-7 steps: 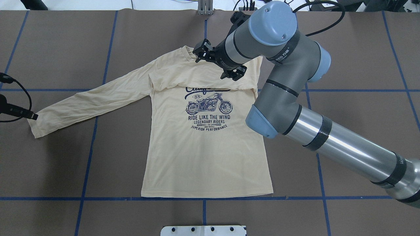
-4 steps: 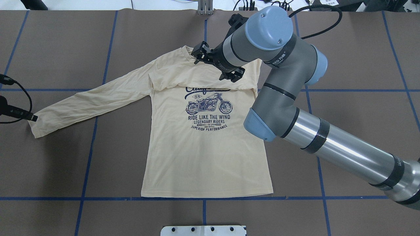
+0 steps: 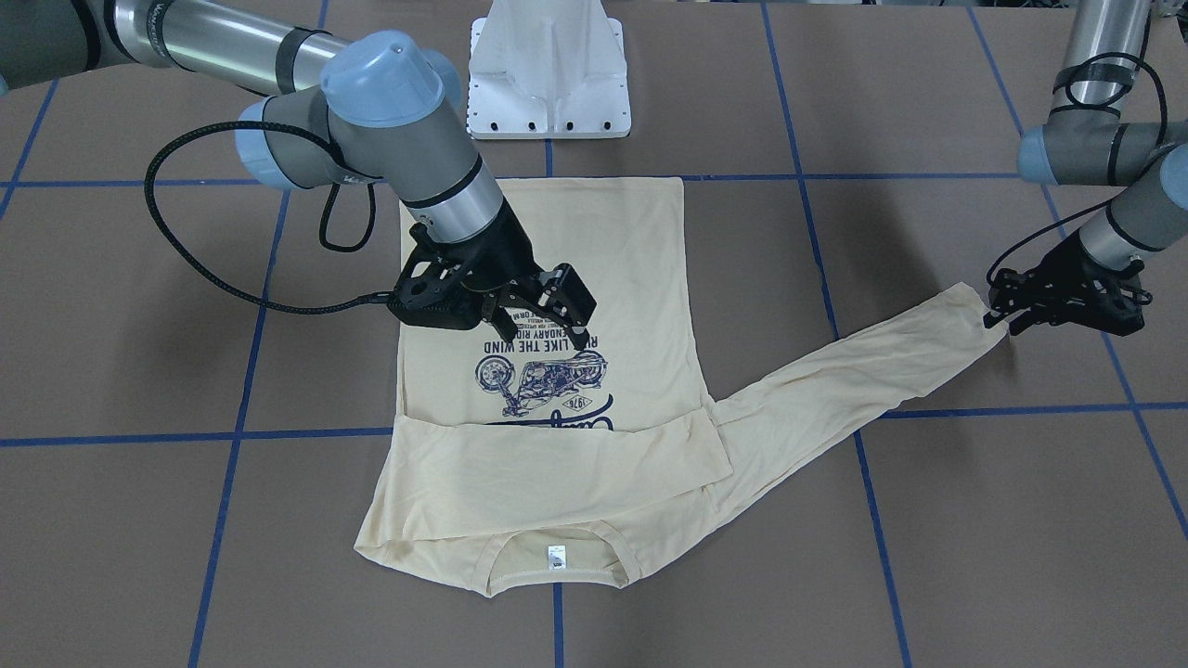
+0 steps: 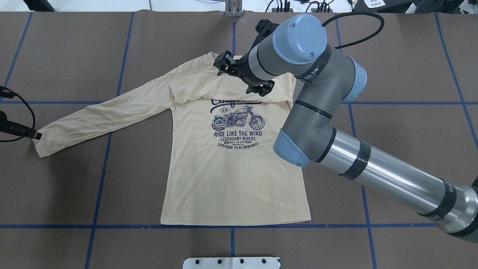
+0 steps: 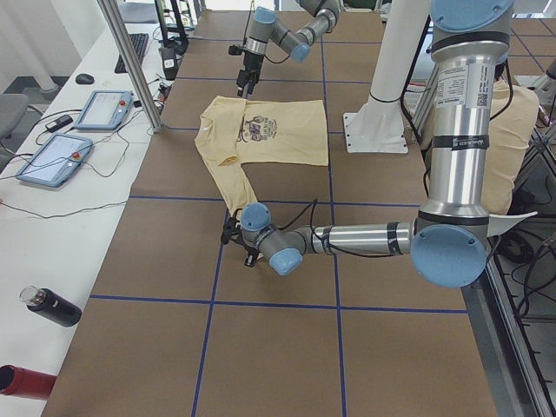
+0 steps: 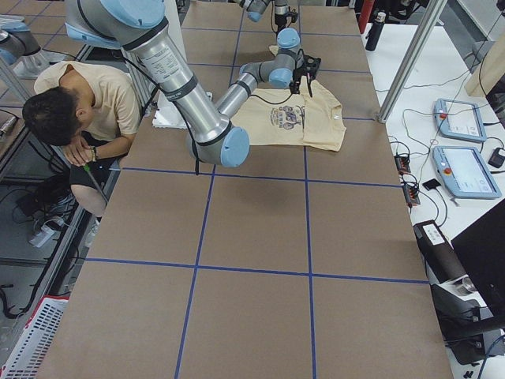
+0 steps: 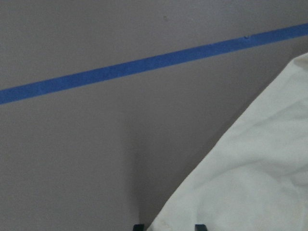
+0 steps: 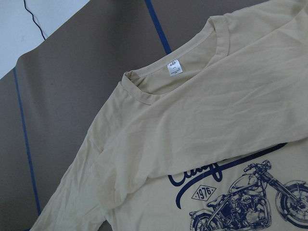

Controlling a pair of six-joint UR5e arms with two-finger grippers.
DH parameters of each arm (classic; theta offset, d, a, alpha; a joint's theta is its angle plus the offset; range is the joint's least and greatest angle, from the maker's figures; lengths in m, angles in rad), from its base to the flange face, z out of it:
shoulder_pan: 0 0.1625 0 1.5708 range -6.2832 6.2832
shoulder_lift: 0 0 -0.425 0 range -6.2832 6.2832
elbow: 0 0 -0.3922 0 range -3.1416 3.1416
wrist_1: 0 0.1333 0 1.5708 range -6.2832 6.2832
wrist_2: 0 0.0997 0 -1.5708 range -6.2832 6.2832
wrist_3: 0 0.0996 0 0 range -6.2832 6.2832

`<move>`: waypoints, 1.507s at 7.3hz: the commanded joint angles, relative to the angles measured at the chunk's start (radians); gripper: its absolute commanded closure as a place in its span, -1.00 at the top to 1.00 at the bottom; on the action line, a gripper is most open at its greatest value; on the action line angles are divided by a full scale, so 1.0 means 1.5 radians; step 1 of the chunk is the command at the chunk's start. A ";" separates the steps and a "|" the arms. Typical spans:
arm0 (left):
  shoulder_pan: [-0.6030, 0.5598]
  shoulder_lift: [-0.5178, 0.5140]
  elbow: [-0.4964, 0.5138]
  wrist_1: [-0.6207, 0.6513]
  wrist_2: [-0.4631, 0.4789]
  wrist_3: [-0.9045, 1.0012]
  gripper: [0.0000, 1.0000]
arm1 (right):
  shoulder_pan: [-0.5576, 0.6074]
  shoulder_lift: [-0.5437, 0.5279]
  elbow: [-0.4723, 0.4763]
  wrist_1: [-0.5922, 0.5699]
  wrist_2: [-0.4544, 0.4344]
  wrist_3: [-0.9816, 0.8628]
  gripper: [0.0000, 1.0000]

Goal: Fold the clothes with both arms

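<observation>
Although one long sleeve (image 3: 557,464) already lies folded across the chest, covering the top of the dark navy motorcycle print (image 4: 238,129), most of the folding looks undone. The pale cream-yellow long-sleeved T-shirt (image 4: 231,179) lies flat, print up, in the middle of the brown desk with blue tape lines (image 4: 74,56). Its other sleeve (image 4: 101,116) is spread out, and the body is not yet folded at all.

In the overhead view the collar (image 3: 557,580) points to the top of the frame and the hem (image 4: 235,220) to the bottom, so the body's long axis runs top to bottom. The free sleeve slants away to the lower left, its cuff near the left edge.

The black left gripper (image 3: 1007,314) sits at that cuff. In its wrist view the two fingertips stand a little apart with the cuff's corner between them, so I judge it not yet clamped. The black right gripper (image 3: 548,327) hangs over the upper chest with its fingers spread wide, holding nothing.

Bringing the free sleeve across, then folding the body, seems to be what remains.
</observation>
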 commanded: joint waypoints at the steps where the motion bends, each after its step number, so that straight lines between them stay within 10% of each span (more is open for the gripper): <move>1: 0.000 0.003 -0.001 -0.001 0.000 0.000 -0.08 | -0.003 0.001 0.001 0.000 -0.002 0.000 0.99; 3: 0.000 0.003 0.000 -0.001 0.000 0.000 -0.08 | -0.004 0.000 0.002 0.001 -0.001 0.000 0.99; 5: 0.000 0.003 0.001 -0.001 0.000 0.000 -0.99 | -0.004 0.000 0.002 0.001 -0.001 0.001 0.99; 11: 0.008 -0.024 -0.178 0.007 -0.046 -0.222 -1.00 | 0.027 -0.095 0.099 0.000 0.022 -0.007 0.99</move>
